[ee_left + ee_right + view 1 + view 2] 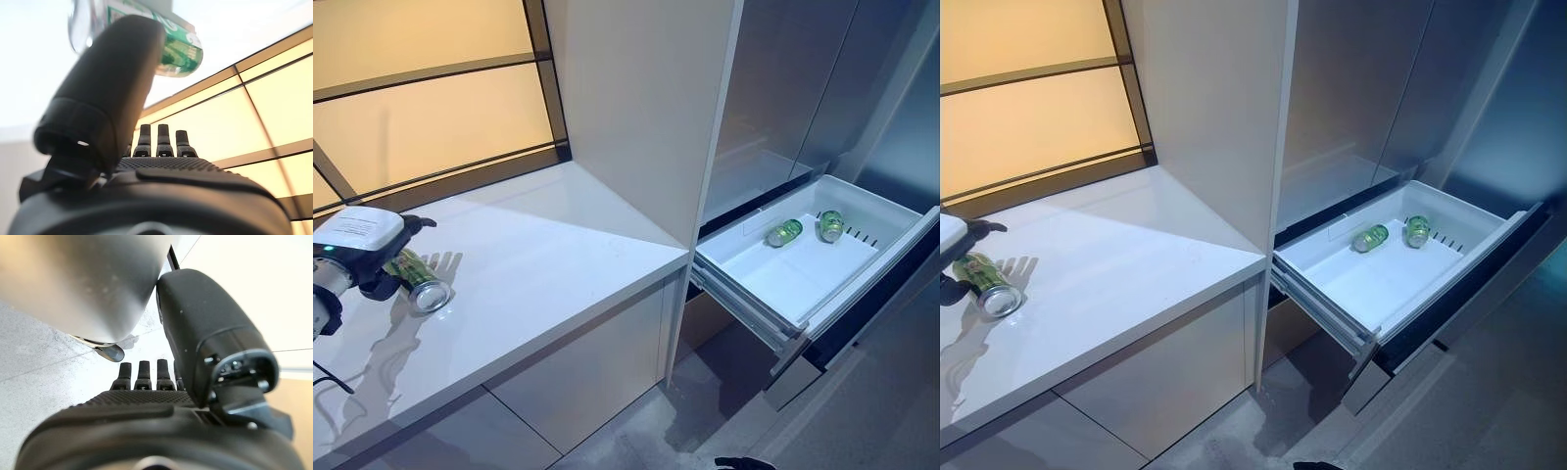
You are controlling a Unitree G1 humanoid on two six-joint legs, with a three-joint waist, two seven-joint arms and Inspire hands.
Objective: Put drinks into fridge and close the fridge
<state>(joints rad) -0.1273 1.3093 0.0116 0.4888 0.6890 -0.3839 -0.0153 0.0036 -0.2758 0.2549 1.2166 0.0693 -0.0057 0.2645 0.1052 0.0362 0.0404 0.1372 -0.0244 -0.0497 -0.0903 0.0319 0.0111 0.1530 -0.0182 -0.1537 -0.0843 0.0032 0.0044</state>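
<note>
A green can (419, 282) lies on its side on the white counter (558, 255) at the far left. My left hand (384, 282) is right beside it with straight fingers; in the left wrist view the can (181, 46) shows past the thumb (107, 93), and the fingers are not curled round it. The fridge's white drawer (744, 235) stands pulled open at the right, with green cans (784, 232) lying in its far end. My right hand (142, 406) hangs open and empty over the grey floor.
A tall white panel (636, 108) separates the counter from the steel fridge doors (783, 88). An amber window (431, 108) runs behind the counter. The open drawer juts out over the floor (685, 421).
</note>
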